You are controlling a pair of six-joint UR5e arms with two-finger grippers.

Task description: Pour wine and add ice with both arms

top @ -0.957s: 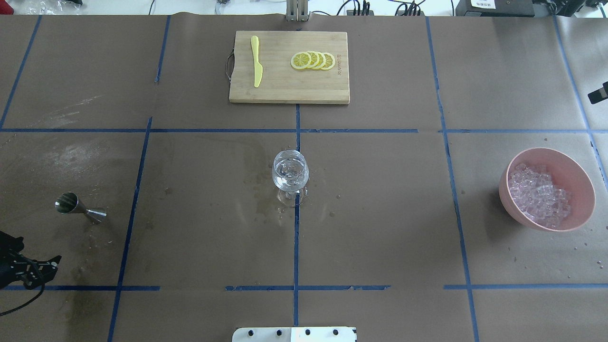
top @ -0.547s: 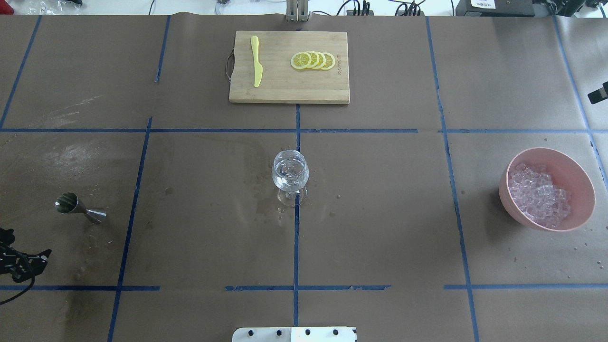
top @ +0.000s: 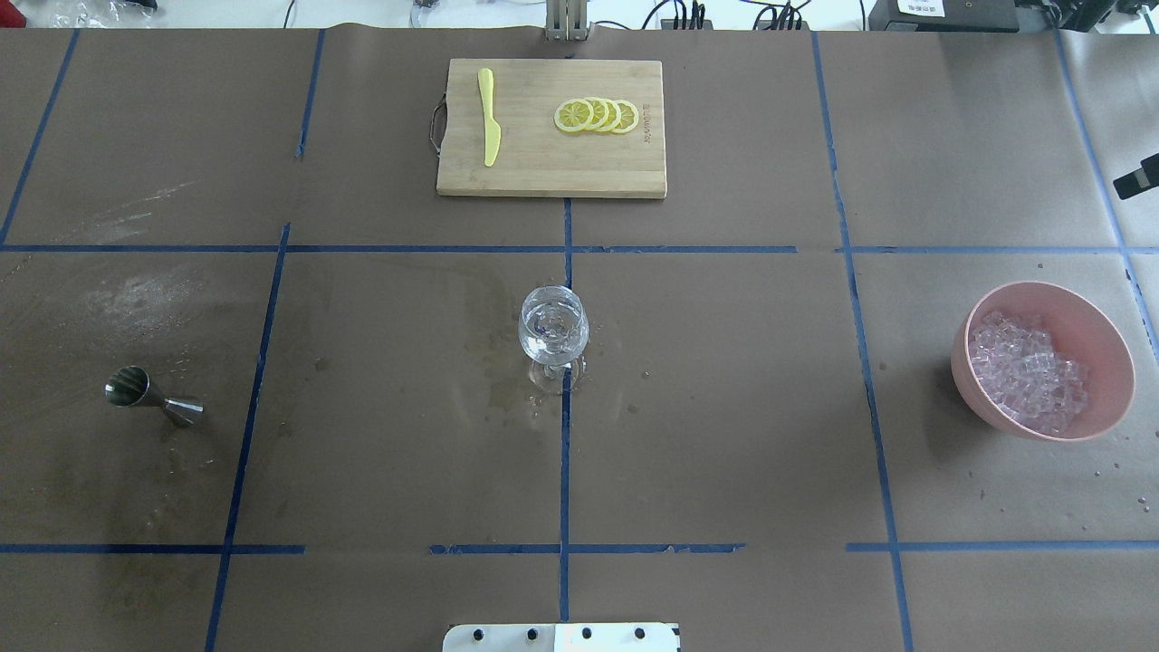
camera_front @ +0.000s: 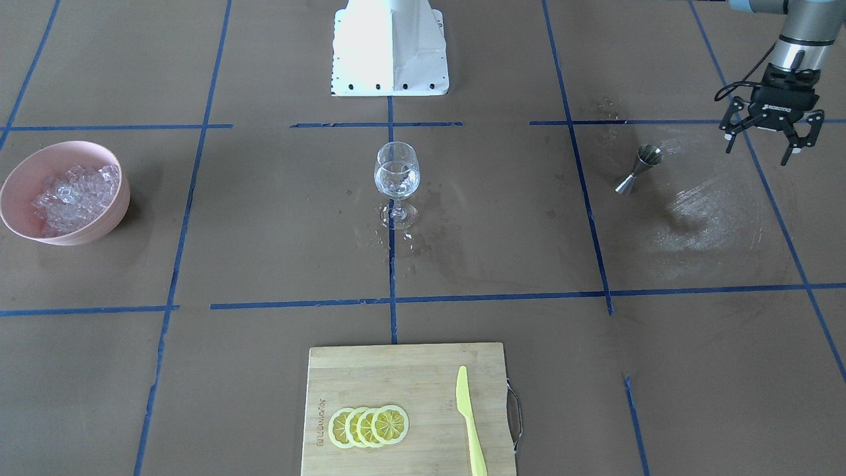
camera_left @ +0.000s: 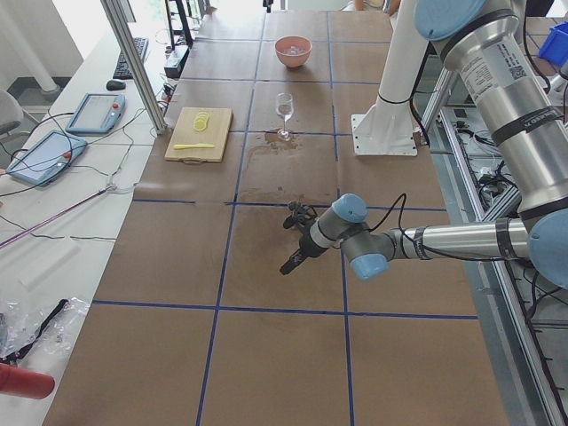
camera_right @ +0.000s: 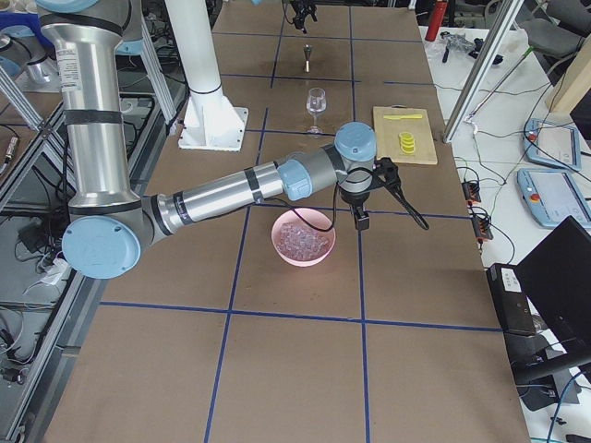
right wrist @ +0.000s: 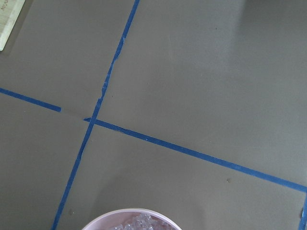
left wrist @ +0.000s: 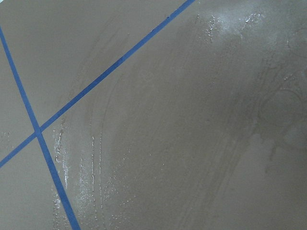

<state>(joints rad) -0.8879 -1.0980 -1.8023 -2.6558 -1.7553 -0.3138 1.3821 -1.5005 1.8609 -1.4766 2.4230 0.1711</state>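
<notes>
A stemmed glass (top: 553, 326) with clear liquid stands at the table's middle, on the wet surface; it also shows in the front view (camera_front: 396, 175). The ice (top: 1028, 373) fills a pink bowl (top: 1100, 330) at the right. My left gripper (camera_front: 768, 149) is open and empty, hanging above the table beyond a steel jigger (camera_front: 638, 168), and is outside the overhead view. My right gripper (camera_right: 392, 221) hovers beside the bowl (camera_right: 303, 238). Only a black sliver of it (top: 1139, 177) shows overhead, but it is open. The right wrist view shows the bowl's rim (right wrist: 129, 213).
A wooden cutting board (top: 543, 163) at the far middle holds lemon slices (top: 598, 116) and a yellow knife (top: 489, 118). The jigger (top: 149, 398) stands at the left. The white base block (camera_front: 390, 46) sits at the near edge. Wet smears (camera_front: 700, 211) lie around the jigger.
My left gripper has drawn back leftward and left the overhead view. The black sliver of the right gripper at the right edge has shifted slightly. Glass, jigger and bowl have not moved.
</notes>
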